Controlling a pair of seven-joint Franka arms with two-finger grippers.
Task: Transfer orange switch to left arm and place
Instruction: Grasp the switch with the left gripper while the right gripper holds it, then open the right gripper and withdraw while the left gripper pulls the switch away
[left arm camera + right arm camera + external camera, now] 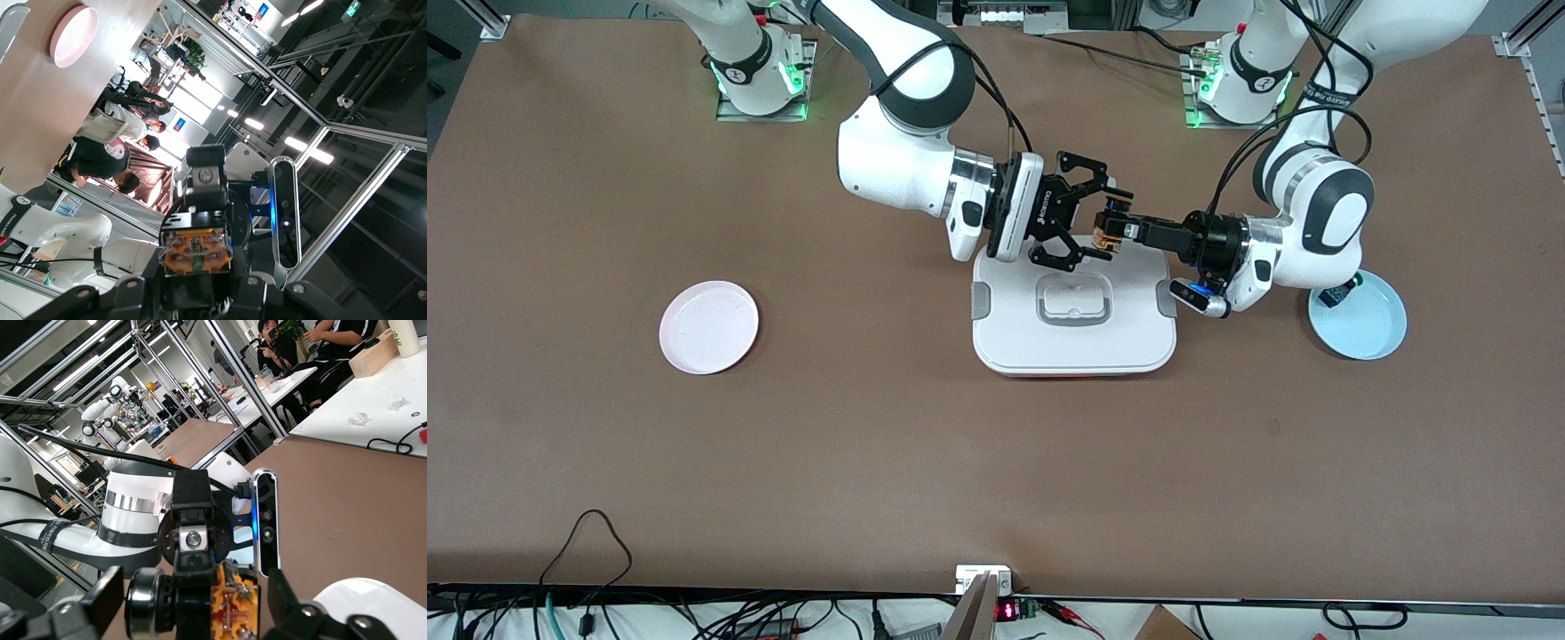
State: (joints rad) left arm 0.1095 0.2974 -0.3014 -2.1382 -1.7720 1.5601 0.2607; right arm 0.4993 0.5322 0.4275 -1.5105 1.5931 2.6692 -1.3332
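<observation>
The orange switch [1108,238], a tiny black block with orange parts, hangs in the air over the edge of the white box [1074,333] that lies toward the robots' bases. My left gripper [1116,227] is shut on it, reaching in from the blue plate's end. In the left wrist view the orange switch [197,250] sits clamped in my left gripper [197,283]. My right gripper [1103,222] faces it with its fingers spread wide on either side, not touching. In the right wrist view the orange switch [235,613] shows between the parted fingers of my right gripper [200,613].
A pink plate [709,326] lies toward the right arm's end of the table. A light blue plate [1360,324] toward the left arm's end holds a small black-blue component [1336,296]. The box's lid has a grey recessed handle [1073,302] under both grippers.
</observation>
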